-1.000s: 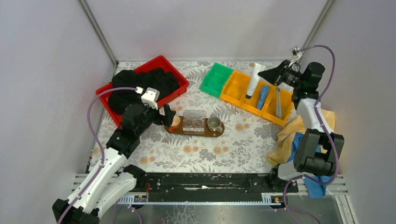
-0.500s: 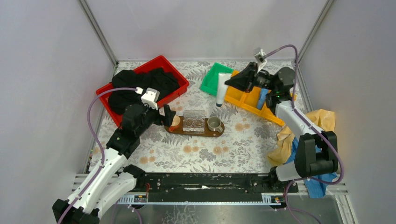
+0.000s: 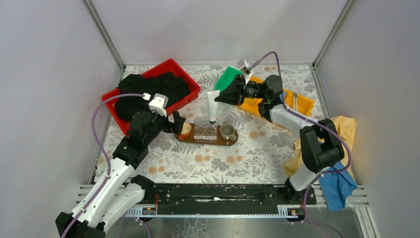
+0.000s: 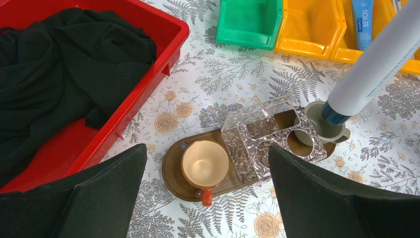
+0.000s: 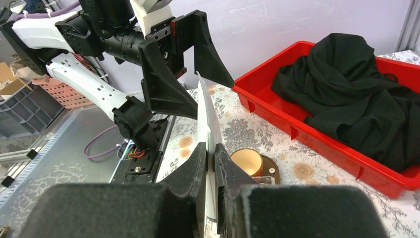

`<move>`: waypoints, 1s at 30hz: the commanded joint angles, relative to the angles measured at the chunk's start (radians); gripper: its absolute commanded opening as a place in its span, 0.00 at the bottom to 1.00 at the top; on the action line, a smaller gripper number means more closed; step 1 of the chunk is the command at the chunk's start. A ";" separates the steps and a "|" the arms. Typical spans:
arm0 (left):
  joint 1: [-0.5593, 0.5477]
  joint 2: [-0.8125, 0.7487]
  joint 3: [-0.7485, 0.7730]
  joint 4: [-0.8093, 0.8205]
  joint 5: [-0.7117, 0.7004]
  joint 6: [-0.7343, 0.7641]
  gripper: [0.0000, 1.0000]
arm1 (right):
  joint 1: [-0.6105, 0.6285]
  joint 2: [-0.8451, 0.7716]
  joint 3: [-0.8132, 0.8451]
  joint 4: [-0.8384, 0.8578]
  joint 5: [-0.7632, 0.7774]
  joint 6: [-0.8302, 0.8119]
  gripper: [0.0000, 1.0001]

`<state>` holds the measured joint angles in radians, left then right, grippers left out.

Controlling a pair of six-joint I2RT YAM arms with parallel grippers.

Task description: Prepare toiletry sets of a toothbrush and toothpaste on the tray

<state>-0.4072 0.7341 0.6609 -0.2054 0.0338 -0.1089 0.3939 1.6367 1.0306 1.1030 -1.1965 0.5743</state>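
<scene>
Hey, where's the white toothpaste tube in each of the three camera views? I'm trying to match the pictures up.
Top external: the white toothpaste tube hangs cap down near the centre.
Left wrist: upper right, slanting in from the picture's edge.
Right wrist: centre, seen edge-on, pinched between the right fingers.
Shared landmark: the red crate holding black cloth.

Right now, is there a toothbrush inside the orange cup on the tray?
No, the left wrist view looks straight into the orange cup on the tray, and it is empty.
</scene>
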 commanded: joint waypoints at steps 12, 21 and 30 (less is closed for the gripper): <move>0.014 -0.023 -0.030 0.098 0.007 0.025 1.00 | 0.093 0.155 0.134 -0.003 0.065 -0.134 0.00; 0.021 -0.024 -0.033 0.098 0.001 0.031 1.00 | 0.127 0.199 0.184 -0.072 0.075 -0.190 0.00; 0.028 -0.109 -0.043 0.175 0.143 -0.014 1.00 | 0.132 0.120 0.278 -0.461 0.077 -0.428 0.00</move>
<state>-0.3893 0.6949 0.6285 -0.1539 0.0692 -0.0982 0.5209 1.8439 1.2133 0.8570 -1.1412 0.3256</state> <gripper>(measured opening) 0.997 0.129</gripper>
